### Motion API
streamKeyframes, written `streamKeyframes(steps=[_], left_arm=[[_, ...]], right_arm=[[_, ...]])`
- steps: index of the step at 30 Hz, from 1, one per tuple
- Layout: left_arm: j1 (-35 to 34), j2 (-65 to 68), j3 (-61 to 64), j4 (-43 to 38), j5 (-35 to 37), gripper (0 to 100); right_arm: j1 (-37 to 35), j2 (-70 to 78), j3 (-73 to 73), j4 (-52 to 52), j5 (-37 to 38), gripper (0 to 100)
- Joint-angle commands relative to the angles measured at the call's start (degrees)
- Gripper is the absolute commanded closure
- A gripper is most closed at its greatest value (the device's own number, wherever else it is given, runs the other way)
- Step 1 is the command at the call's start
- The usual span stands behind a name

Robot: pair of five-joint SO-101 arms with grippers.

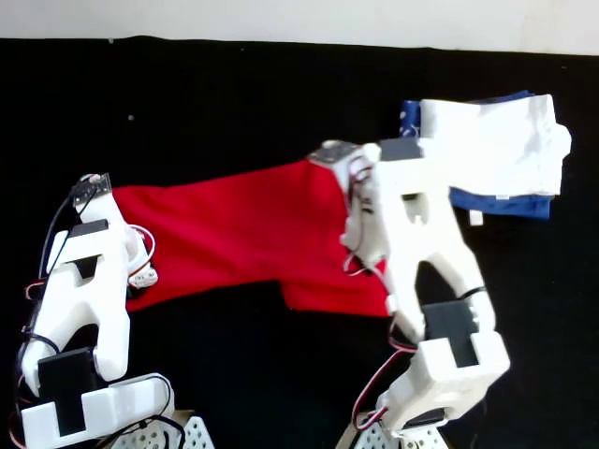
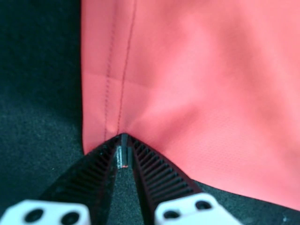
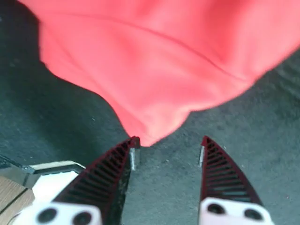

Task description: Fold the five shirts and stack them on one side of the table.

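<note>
A red shirt (image 1: 234,234) lies spread across the middle of the black table, stretched between the two arms. My left gripper (image 2: 123,152) is shut on the red shirt's hemmed corner (image 2: 110,117) at its left end. My right gripper (image 3: 168,151) stands open just above the cloth-covered table, and a rounded fold of the red shirt (image 3: 154,70) hangs in front of its fingertips, close to one fingertip (image 3: 134,149). In the high view the right arm (image 1: 402,234) covers the shirt's right end. A folded white shirt (image 1: 496,145) rests on a folded blue shirt (image 1: 510,201) at the back right.
The black table cloth (image 1: 234,112) runs bare behind the red shirt and in front of it between the arm bases. The left arm's base (image 1: 84,393) and the right arm's base (image 1: 440,383) stand at the front edge.
</note>
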Motion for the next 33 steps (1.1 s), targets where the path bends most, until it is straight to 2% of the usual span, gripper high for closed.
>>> streamKeyframes(steps=[1, 6, 11, 19, 26, 28, 30, 32, 33], left_arm=[[0.4, 0.0, 0.7, -0.4, 0.4, 99], [0.4, 0.0, 0.7, -0.4, 0.4, 99], [0.4, 0.0, 0.7, -0.4, 0.4, 99], [0.4, 0.0, 0.7, -0.4, 0.4, 99], [0.4, 0.0, 0.7, -0.4, 0.4, 99], [0.4, 0.0, 0.7, -0.4, 0.4, 99], [0.4, 0.0, 0.7, -0.4, 0.4, 99], [0.4, 0.0, 0.7, -0.4, 0.4, 99], [0.4, 0.0, 0.7, -0.4, 0.4, 99]], right_arm=[[-6.9, -0.6, -0.1, 0.2, -1.2, 79.3], [-13.1, -0.7, 6.5, -2.5, -0.9, 78.3], [-16.8, -0.3, 12.7, -10.9, -0.9, 71.6], [-16.8, 0.6, 22.0, -23.4, -0.9, 71.6], [-14.4, 12.4, 16.2, -23.7, -1.1, 71.7], [-13.1, 15.2, 13.5, -23.7, -1.2, 75.5], [-12.2, 16.7, 11.6, -23.2, -1.2, 85.2], [-12.0, 17.0, 10.2, -22.4, -1.3, 99.1], [-11.7, 16.9, 9.8, -22.0, -1.3, 99.5]])
